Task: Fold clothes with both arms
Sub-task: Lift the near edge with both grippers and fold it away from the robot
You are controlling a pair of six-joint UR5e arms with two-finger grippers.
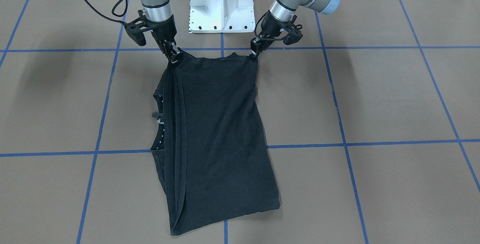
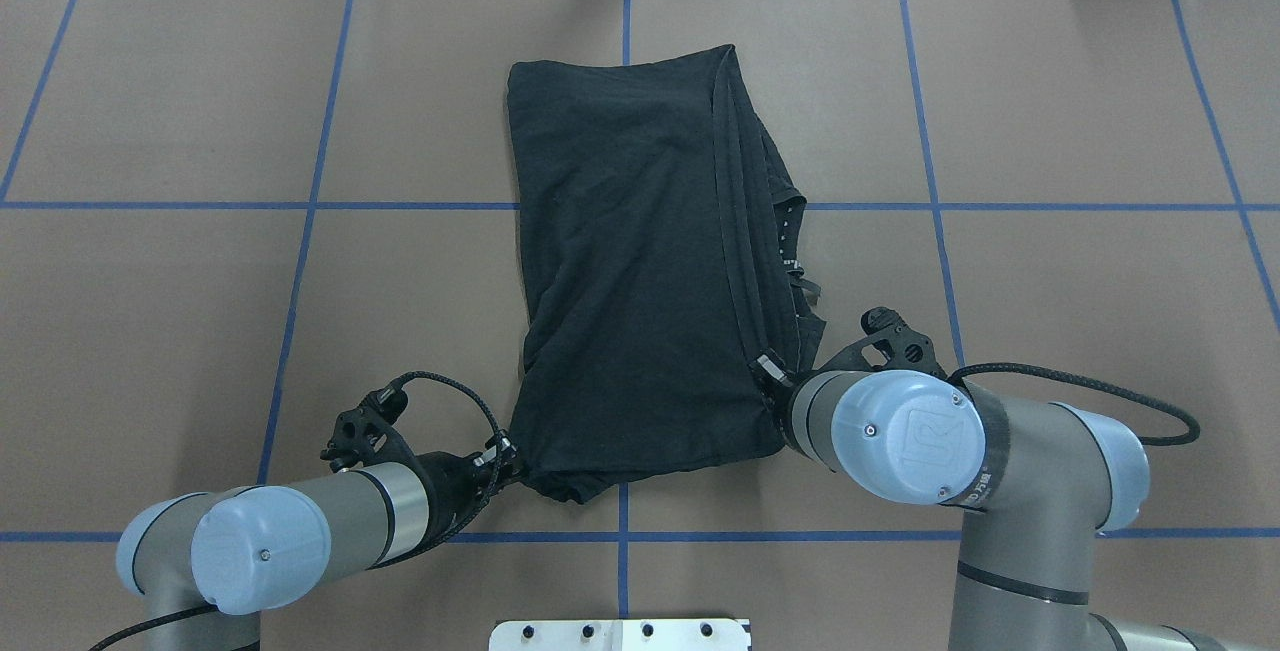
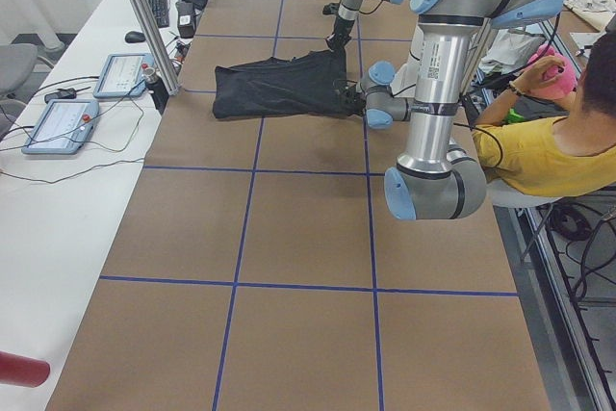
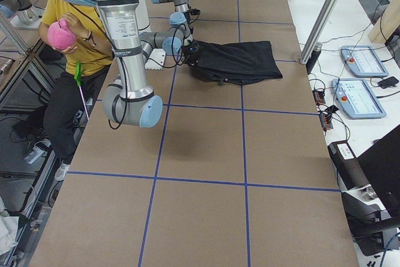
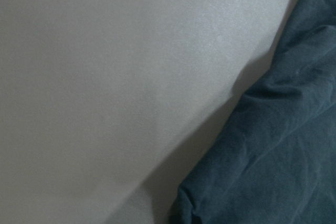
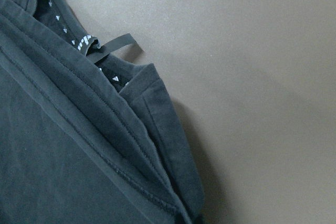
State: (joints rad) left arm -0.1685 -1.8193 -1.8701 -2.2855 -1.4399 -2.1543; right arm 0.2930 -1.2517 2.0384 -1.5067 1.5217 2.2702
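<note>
Black T-shirt (image 2: 640,261) folded lengthways on the desk (image 2: 1100,351), its long axis running straight away from the robot.
The near end is held at both corners. The left arm (image 2: 300,521) has its jaws clamped on the near-left corner, the right arm (image 2: 1010,451) on the near-right, beside the layered collar edge. The far end lies free. Some white print shows at the right-hand edge, and the wrist views show cloth but no jaws.
</note>
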